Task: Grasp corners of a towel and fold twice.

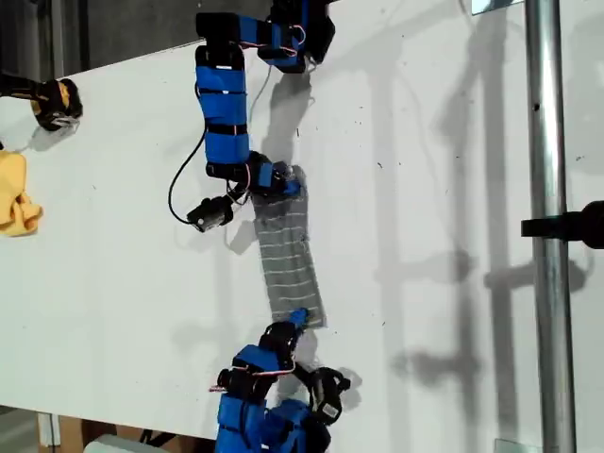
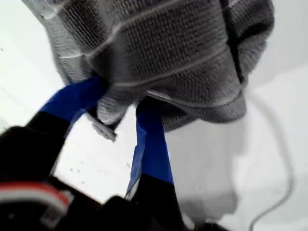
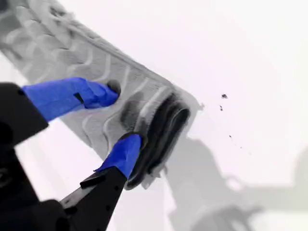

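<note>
The white table (image 1: pixel 425 189) is smooth and matt, with a few dark specks; on it the towel (image 1: pixel 288 255) lies as a long narrow strip between my two grippers, grey knitted cloth crossed by thin white stripes, soft and slightly ribbed; its far end from my second gripper (image 1: pixel 297 319) is bunched, its near end lies flat and layered.

My first gripper (image 1: pixel 278 181) comes in from the arm that reaches down from the exterior view's top, elbow bent, wrist turned over the bunched end; in the first wrist view its jaws (image 2: pixel 118 103) are pinching a thick fold of the towel (image 2: pixel 173 57) between the blue-taped fingers (image 2: pixel 151 144), and the cloth bulges in a rounded heap just beyond the tips, lifted off the table.

My second gripper (image 3: pixel 122 118) rises from the arm at the exterior view's bottom edge, angled low toward the flat end; its jaws stand spread, one blue fingertip (image 3: pixel 98 94) resting on top of the towel (image 3: pixel 72 53), the other at the stacked edge where several dark folds show; a corner (image 3: pixel 195 103) of the cloth lies just beyond the tips, flat on the table.

Well away from both jaws, at the exterior view's left edge, sits a crumpled yellow cloth (image 1: pixel 17 203).
</note>
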Robot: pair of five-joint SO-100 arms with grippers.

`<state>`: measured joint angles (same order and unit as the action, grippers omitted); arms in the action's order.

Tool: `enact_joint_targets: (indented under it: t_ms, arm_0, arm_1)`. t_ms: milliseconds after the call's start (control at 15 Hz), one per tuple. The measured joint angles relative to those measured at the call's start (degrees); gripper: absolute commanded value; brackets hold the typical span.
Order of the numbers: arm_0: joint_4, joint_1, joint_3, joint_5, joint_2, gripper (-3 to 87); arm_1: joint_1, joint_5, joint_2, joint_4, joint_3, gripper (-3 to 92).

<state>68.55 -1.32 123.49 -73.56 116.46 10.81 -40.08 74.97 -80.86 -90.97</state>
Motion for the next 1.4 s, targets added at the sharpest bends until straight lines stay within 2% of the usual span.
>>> enact_joint_targets:
  t_ms: [333,533,667,867,1000,1133,1400]
  arm_0:
    - [8.6,2.3,12.6,-5.7,38.5,15.4]
    - [8.6,2.9,29.1,-9.8,61.6,14.1]
    - [8.6,3.0,36.2,-9.6,72.8,12.0]
    - [6.4,3.1,41.0,-6.5,80.4,11.6]
    - [3.0,3.1,44.7,-6.2,82.1,12.8]
    - [-2.9,3.4,51.2,-6.2,82.4,13.3]
    - [-3.7,3.6,52.4,-6.2,82.4,13.7]
  arm_1:
    - [-0.8,-4.9,23.3,-13.6,2.5,31.6]
    - [3.4,-11.1,35.9,-15.4,-10.2,29.9]
    - [7.4,-16.4,47.8,-15.1,-21.4,27.8]
    - [8.8,-24.9,60.2,-12.9,-31.7,31.6]
    - [9.2,-27.7,63.8,-6.9,-39.1,34.3]
    - [9.2,-27.5,62.7,3.2,-46.0,36.3]
    - [12.9,-21.2,53.1,24.5,-50.3,35.8]
